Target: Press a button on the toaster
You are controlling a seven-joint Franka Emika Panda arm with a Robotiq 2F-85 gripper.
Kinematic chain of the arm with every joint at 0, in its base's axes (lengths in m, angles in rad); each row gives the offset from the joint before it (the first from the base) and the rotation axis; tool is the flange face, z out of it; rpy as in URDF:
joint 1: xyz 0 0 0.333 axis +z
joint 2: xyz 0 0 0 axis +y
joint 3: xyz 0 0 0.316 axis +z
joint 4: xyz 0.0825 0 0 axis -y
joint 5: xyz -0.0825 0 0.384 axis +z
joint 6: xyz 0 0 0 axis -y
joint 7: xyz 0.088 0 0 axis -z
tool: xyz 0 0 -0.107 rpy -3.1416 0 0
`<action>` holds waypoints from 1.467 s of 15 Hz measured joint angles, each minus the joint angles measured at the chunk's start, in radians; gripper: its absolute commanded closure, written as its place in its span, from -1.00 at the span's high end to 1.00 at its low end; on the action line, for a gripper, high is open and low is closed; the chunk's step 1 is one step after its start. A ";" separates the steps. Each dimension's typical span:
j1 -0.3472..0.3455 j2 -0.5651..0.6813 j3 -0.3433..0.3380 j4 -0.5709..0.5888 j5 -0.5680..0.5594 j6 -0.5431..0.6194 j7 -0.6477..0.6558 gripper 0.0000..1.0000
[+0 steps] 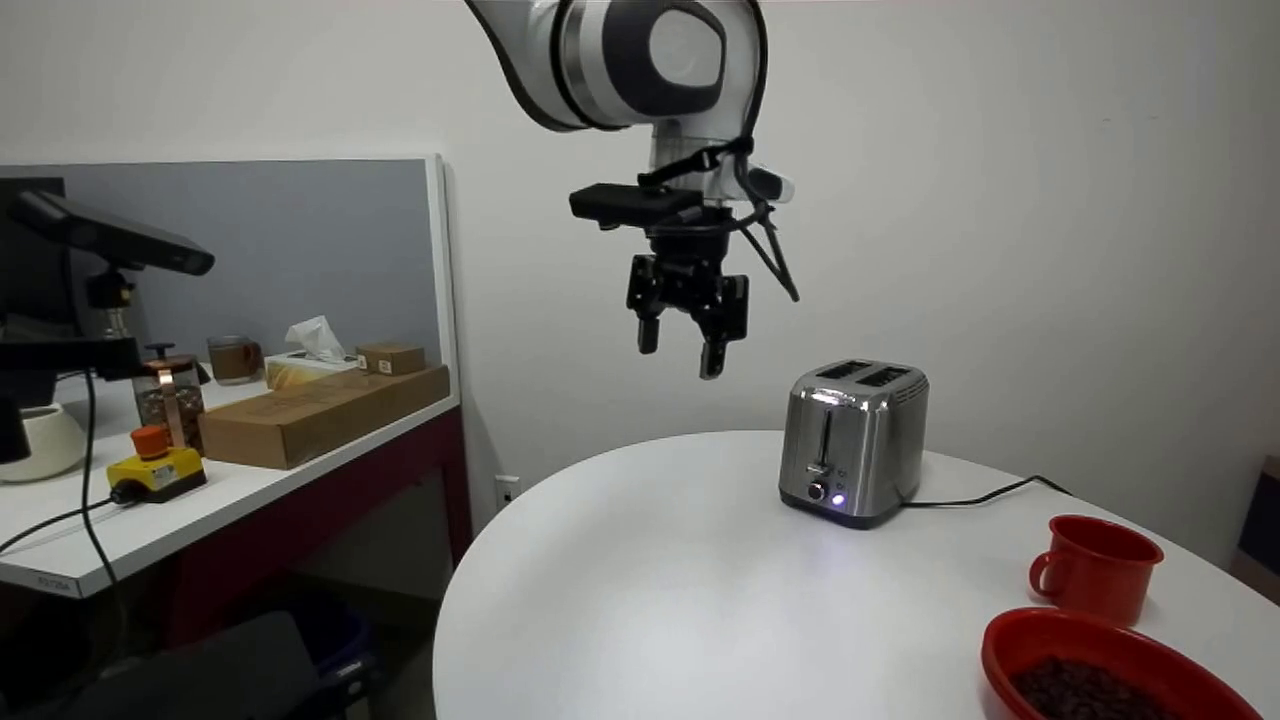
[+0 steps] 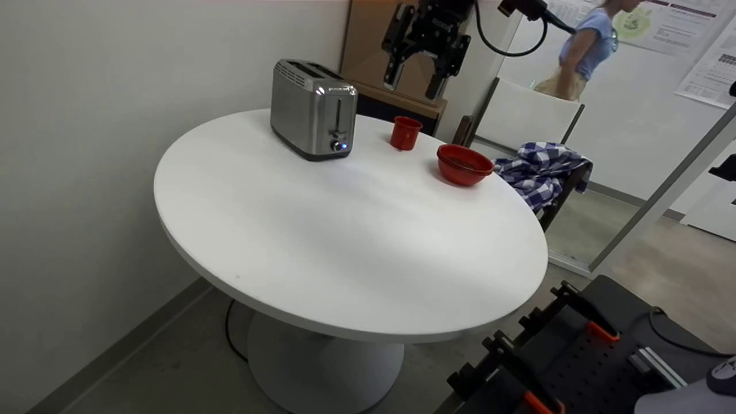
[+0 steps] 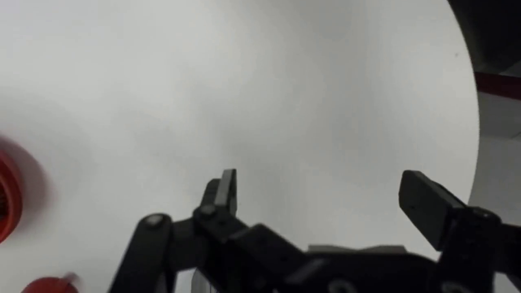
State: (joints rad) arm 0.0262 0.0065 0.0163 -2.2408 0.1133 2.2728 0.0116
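The silver toaster point(image 1: 850, 440) stands upright on the white round table, near the wall; it also shows in an exterior view point(image 2: 313, 109). Its front has a lever point(image 1: 822, 465), a dark knob point(image 1: 817, 491) and a small lit button or light point(image 1: 838, 499) beside the knob. In the wrist view only a sliver of the toaster point(image 3: 199, 283) shows at the bottom edge, mostly hidden by my gripper. My gripper point(image 1: 680, 348) points down, open and empty, above the table and apart from the toaster. Its spread fingers also show in an exterior view point(image 2: 414, 83) and the wrist view point(image 3: 320, 179).
A red mug point(image 1: 1097, 568) and a red bowl point(image 2: 464, 167) with dark contents stand on the round table point(image 1: 650, 600). The toaster's black cord point(image 1: 985, 497) runs across the table. A desk point(image 1: 262, 490) with boxes stands apart. A person point(image 2: 592, 40) shows in the background.
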 measured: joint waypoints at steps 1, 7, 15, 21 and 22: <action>-0.007 0.037 -0.003 0.035 -0.026 0.006 -0.022 1.00; -0.020 0.224 -0.005 0.195 -0.140 0.096 -0.137 1.00; -0.030 0.370 -0.062 0.237 -0.392 0.437 -0.212 1.00; -0.067 0.469 -0.108 0.217 -0.395 0.744 -0.171 1.00; -0.073 0.484 -0.111 0.212 -0.385 0.776 -0.164 1.00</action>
State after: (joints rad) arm -0.0473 0.4901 -0.0944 -2.0290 -0.2715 3.0483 -0.1521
